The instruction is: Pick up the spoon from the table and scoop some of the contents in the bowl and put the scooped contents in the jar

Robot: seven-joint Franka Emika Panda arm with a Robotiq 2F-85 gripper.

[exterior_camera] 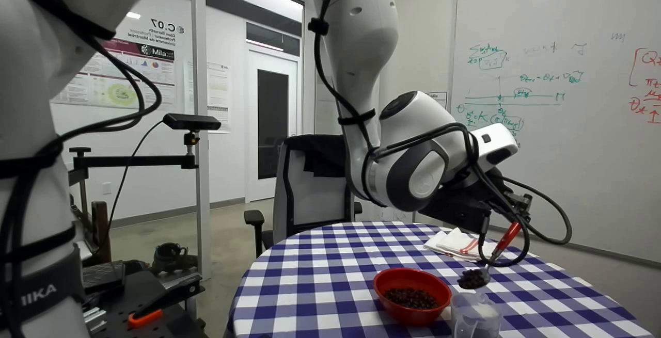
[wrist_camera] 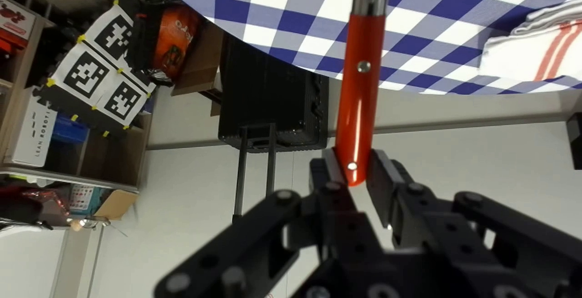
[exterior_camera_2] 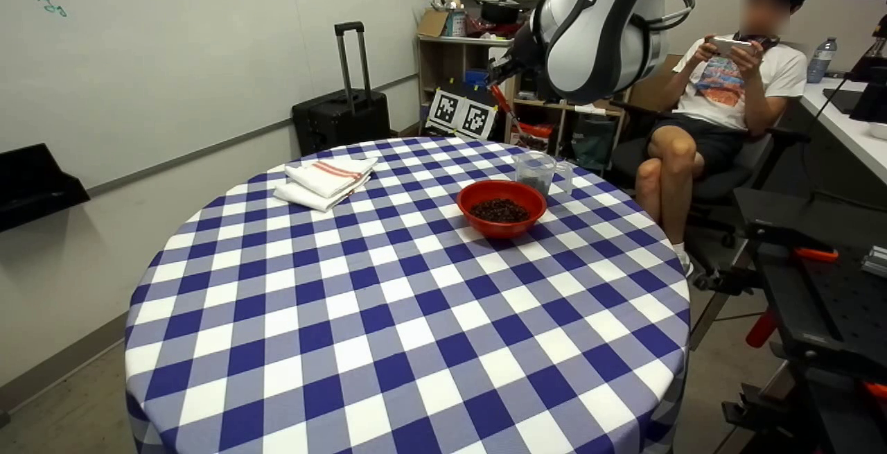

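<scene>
Right up close in the wrist view, the black two-fingered gripper (wrist_camera: 357,170) is clamped on the slim red-handled metal spoon (wrist_camera: 361,93), a pad on either side of the very end of the handle. The spoon's head is cut off there, but in an exterior view it's tipped down and carrying a decent heap of small dark bean-like bits (exterior_camera: 471,279). That load hangs over the table, just above the small clear see-through jar (exterior_camera: 477,320); can't really tell if it's squarely over the opening.

The jar stands upright and has a side handle. Something darkish shows low down in it, but whether that's stuff inside or the blue cloth showing through, I can't tell. Right beside it (touching or not, hard to say) is the shallow round red bowl (exterior_camera: 413,317), upright too, with loads more similar dark bits in the bottom, well below the rim. Both are on the round table with the blue-and-white checked cloth (exterior_camera_2: 388,322), along with a folded white cloth with red stripes (exterior_camera_2: 326,180), well apart from the bowl.

Past the table there's a black suitcase (exterior_camera_2: 339,121) with its handle up, and a seated person in a white T-shirt (exterior_camera_2: 724,86). Further back, a wooden open-front shelf unit (exterior_camera_2: 466,41) is pretty stuffed, with a black pot (exterior_camera_2: 497,10) on top, contents hidden.
</scene>
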